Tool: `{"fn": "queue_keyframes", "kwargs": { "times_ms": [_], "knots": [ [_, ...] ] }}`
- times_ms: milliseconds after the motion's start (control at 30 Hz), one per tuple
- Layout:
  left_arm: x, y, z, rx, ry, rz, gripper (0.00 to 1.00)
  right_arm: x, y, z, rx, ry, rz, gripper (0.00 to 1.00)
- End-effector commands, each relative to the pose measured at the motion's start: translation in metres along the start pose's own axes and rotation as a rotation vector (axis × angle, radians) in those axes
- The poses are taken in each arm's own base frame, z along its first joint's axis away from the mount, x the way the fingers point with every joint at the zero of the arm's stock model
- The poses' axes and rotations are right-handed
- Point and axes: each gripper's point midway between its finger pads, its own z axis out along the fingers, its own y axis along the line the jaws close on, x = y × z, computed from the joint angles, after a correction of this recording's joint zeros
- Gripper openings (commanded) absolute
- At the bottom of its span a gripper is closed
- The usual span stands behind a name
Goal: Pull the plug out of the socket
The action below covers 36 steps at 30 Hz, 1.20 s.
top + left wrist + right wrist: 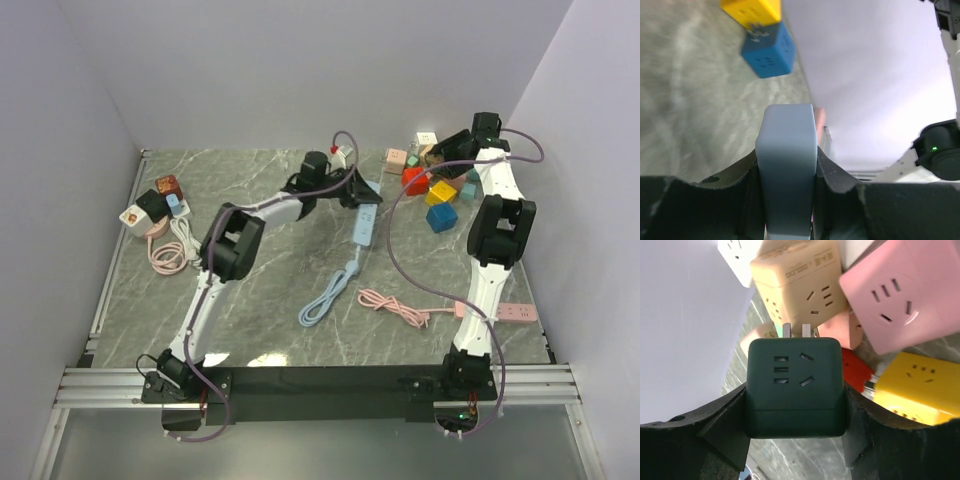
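The grey marble tabletop (280,330) carries everything. The longest loose item is a light-blue power strip (366,224), in the middle toward the back, with its cable (325,300) curling down to the near side. The left pincer (787,175) is clamped on this strip across its narrow flanks. The strip's free end runs straight out from the jaws toward the back wall.

A pink power strip (512,312) lies beside the right arm, near the front right edge, and its pink cord (395,305) trails toward the centre. A cluster of cube adapters (150,203) with coiled cords (170,250) sits far to the left, well apart from the work.

The task's things are in a crowded pile at the back right corner. The right pincer (795,410) is closed on the dark green cube plug (794,372), pressing both its sides. The plug's slotted face is turned up to the wrist camera. A pink cube (895,295), a yellow cube (915,385) and a red block (855,370) crowd its right side.

Straight ahead of the plug is the beige cube socket (800,285). The plug is about as wide as it is long, so its direction shows in its two metal prongs (786,330). They point away from the pincer and meet the beige socket's lower edge. Whether their tips are inside it cannot be made out.
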Motion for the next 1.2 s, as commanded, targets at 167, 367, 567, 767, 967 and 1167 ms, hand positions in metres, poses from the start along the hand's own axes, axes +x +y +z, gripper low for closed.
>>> {"fn": "queue_keyframes", "kwargs": {
  "times_ms": [167, 367, 567, 767, 967, 1167],
  "knots": [
    [0.02, 0.008, 0.026, 0.135, 0.04, -0.257, 0.09, -0.022, 0.029, -0.029, -0.088, -0.088, 0.006, 0.91],
    [0.033, 0.0, 0.039, 0.124, 0.073, -0.227, 0.5, -0.028, 0.045, -0.079, -0.12, -0.136, -0.054, 0.94],
    [0.023, -0.016, 0.029, 0.073, 0.05, -0.153, 0.91, -0.01, 0.048, -0.133, -0.12, -0.172, -0.144, 0.95],
    [-0.015, -0.003, -0.028, -0.159, -0.094, -0.057, 0.99, 0.044, 0.021, -0.155, -0.004, -0.122, -0.309, 0.96],
    [-0.037, 0.015, -0.113, -0.405, -0.247, -0.037, 0.99, 0.123, -0.006, -0.143, 0.096, 0.001, -0.491, 0.97],
    [-0.014, 0.056, -0.155, -0.544, -0.227, -0.122, 0.99, 0.216, -0.001, -0.112, 0.055, 0.183, -0.65, 0.98]
  ]
}}
